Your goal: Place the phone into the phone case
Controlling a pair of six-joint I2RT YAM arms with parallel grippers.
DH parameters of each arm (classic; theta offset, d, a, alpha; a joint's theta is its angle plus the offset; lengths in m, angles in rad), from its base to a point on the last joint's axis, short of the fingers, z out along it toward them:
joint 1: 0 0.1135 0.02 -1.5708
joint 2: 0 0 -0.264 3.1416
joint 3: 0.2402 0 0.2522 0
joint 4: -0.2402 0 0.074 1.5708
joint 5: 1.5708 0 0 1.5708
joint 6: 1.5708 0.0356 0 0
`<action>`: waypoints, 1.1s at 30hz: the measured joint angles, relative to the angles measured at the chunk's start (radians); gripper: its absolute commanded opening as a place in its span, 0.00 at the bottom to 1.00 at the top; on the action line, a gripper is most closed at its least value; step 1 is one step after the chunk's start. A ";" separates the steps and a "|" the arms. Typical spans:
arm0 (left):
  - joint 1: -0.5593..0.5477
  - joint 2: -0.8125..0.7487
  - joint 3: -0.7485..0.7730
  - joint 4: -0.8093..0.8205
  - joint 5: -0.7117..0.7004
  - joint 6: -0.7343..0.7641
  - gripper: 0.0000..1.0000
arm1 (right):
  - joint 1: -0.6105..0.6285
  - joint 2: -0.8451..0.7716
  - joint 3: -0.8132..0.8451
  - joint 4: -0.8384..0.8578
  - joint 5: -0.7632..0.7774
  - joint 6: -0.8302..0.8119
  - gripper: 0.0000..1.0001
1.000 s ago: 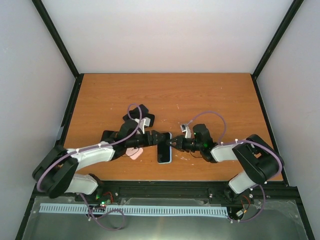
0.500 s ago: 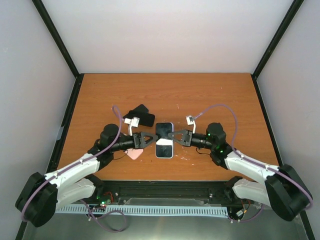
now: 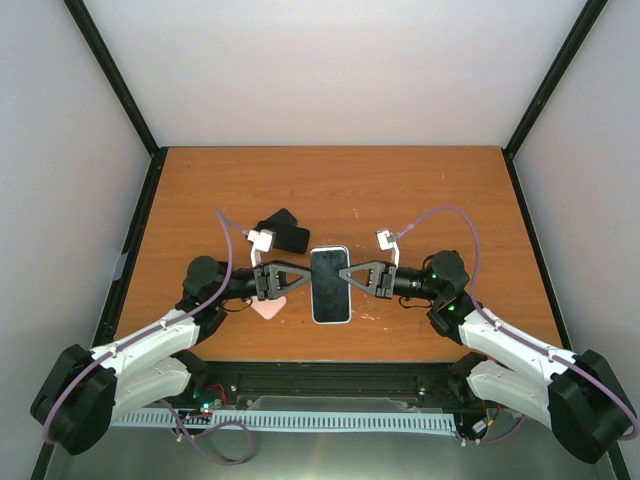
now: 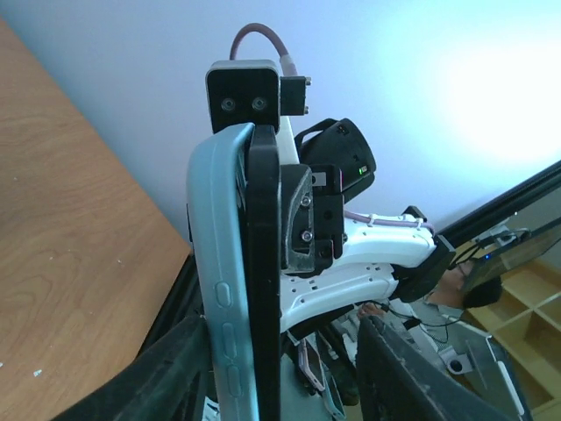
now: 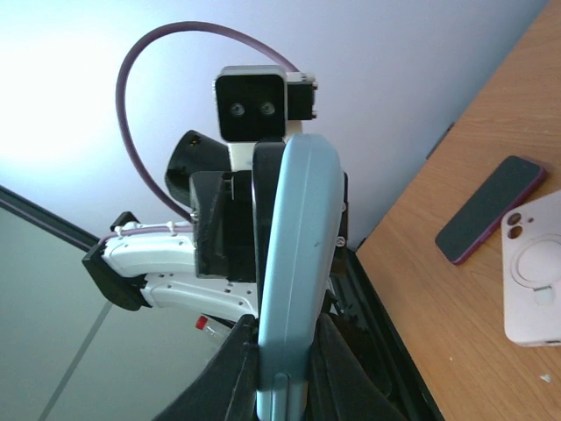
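A black phone (image 3: 330,283) sits in a light blue case (image 4: 221,263) and is held in the air over the table's front middle, screen up. In the left wrist view the phone (image 4: 263,289) shows edge-on against the case. My right gripper (image 3: 352,278) is shut on the cased phone's right edge, and its fingers pinch the blue case (image 5: 294,263) from both sides at the right gripper (image 5: 287,351). My left gripper (image 3: 300,281) is at the phone's left edge. The left gripper (image 4: 280,351) is open, with one finger against the case and the other apart.
A second dark phone with a magenta rim (image 5: 491,206) lies on the wooden table (image 3: 420,190), also seen from above (image 3: 283,232). A pale pink case (image 5: 535,281) lies next to it, seen below the left gripper (image 3: 268,306). Black frame posts border the table.
The cased phone was lifted off the table and now faces up at the camera, held higher. Both arms rose and their grippers stayed close together on either side of the phone.
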 measured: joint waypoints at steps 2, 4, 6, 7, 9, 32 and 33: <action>0.000 0.010 0.000 0.023 0.008 -0.014 0.36 | 0.001 0.001 0.000 0.013 -0.006 0.012 0.11; 0.000 0.016 -0.001 0.037 0.011 -0.024 0.31 | 0.003 0.004 0.000 0.032 -0.013 0.023 0.11; 0.000 0.020 -0.001 0.047 0.014 -0.031 0.26 | 0.005 0.007 0.000 0.047 -0.018 0.031 0.11; 0.000 0.021 -0.001 0.049 0.014 -0.034 0.25 | 0.005 0.008 0.000 0.054 -0.021 0.035 0.11; 0.000 0.024 -0.001 0.053 0.016 -0.035 0.19 | 0.007 0.015 0.000 0.072 -0.027 0.045 0.12; 0.001 -0.053 0.025 -0.188 -0.022 0.077 0.43 | 0.014 0.022 0.000 0.030 0.000 0.016 0.14; 0.001 -0.053 0.028 -0.190 -0.023 0.078 0.43 | 0.014 0.020 0.000 0.031 0.000 0.014 0.14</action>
